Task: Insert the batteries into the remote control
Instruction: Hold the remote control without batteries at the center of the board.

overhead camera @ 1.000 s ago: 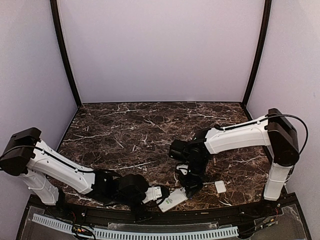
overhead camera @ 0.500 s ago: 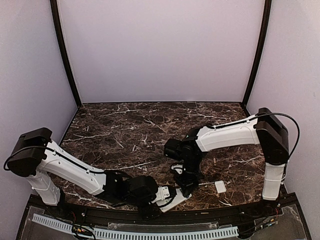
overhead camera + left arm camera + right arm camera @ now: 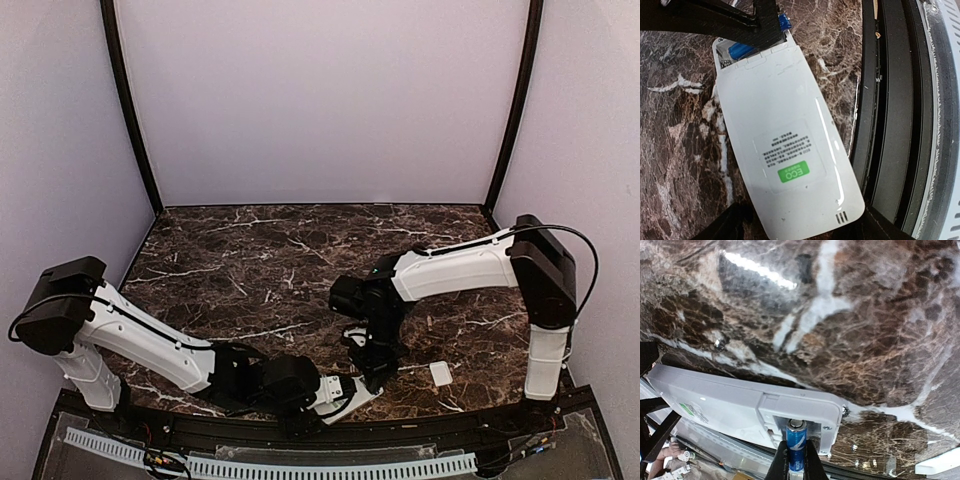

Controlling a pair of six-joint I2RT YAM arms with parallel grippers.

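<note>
Here, slim white remote control (image 3: 785, 150), cylindrical battery (image 3: 796, 437), veined marble table (image 3: 840, 315)

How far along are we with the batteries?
Done: no battery is seated yet in the open bay of the remote control. In hand: right gripper pinches a battery at the bay, not seated. Remaining: seat it; white cover lies apart on the table.

**Count: what's on the rig**

Arms: 2, left arm (image 3: 140, 340) and right arm (image 3: 460, 270). End effectors: 2, one per arm, left end effector (image 3: 338, 390) and right end effector (image 3: 796, 462). Remote (image 3: 785, 150): 1. Batteries visible: 1, one battery (image 3: 782, 22) at the open end of the remote. White cover piece (image 3: 441, 374): 1. Green label (image 3: 794, 174): 1. Worktop (image 3: 260, 250): 1.
</note>
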